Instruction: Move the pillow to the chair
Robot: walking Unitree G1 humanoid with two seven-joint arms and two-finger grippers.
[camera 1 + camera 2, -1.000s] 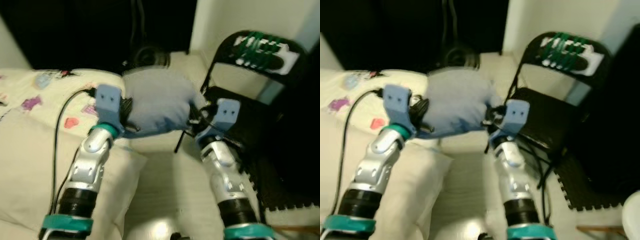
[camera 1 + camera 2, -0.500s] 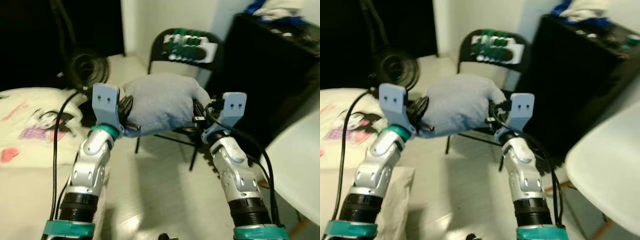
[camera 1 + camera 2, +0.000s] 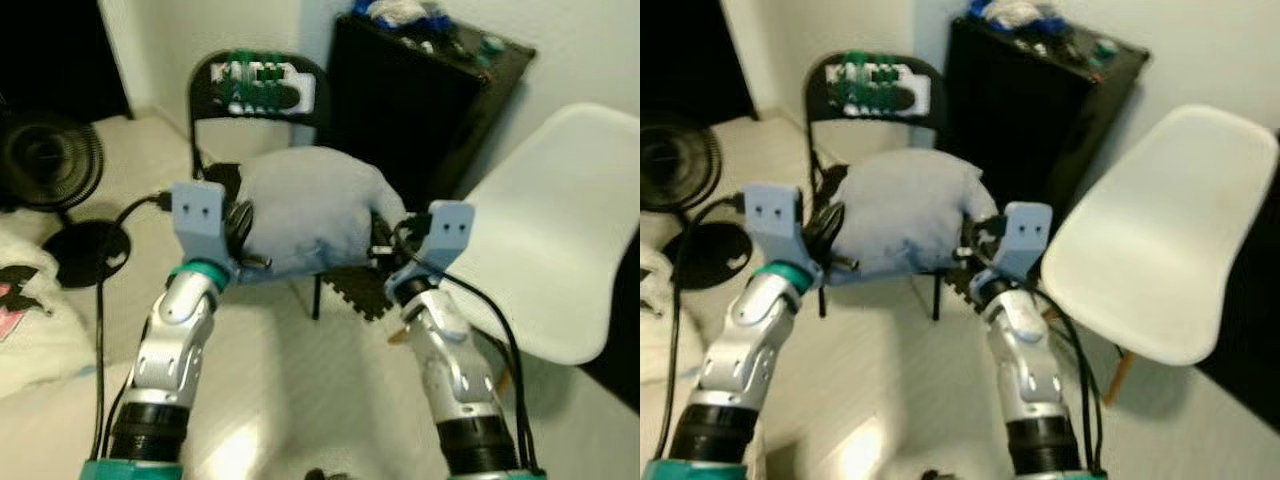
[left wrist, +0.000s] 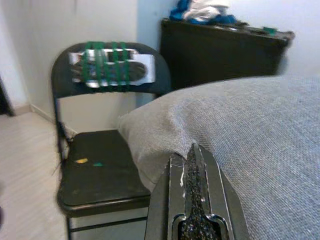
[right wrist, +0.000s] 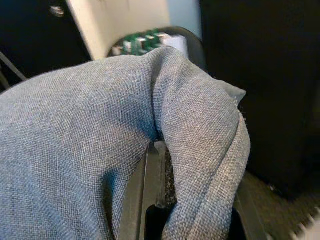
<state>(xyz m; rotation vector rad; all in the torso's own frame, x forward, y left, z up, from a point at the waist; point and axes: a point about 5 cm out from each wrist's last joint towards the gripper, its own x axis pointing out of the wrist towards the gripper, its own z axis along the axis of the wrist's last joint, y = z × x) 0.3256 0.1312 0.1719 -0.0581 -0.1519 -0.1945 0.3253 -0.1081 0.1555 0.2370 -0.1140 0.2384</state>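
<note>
Your head views give you the whole layout: the grey pillow (image 3: 305, 215) is carried in the air between both arms, in front of the black folding chair (image 3: 262, 85) that stands at 12 o'clock. A black cabinet (image 3: 420, 95) sits at about 1 o'clock with cloth piled on top, a white shell chair (image 3: 530, 240) is at 3 o'clock, a black fan (image 3: 50, 165) is at 9 o'clock, and a corner of the bed (image 3: 30, 320) shows at 8 o'clock.

Your left wrist view adds what the head views hide: the folding chair's seat (image 4: 97, 172) carries a couple of small scraps, with green bands wrapped round a white thing on its backrest. There the left claw (image 4: 192, 175) is pinched shut on the pillow's near edge, fabric bulging just past its tip.

Your right wrist view shows the weave up close, with the right claw (image 5: 160, 175) closed on a fold of the pillow that drapes over its fingers.

From the head, the left claw sits at the pillow's 9 o'clock side and the right claw at its 3 o'clock side. The pillow hangs above the floor (image 3: 300, 380), touching no chair.
</note>
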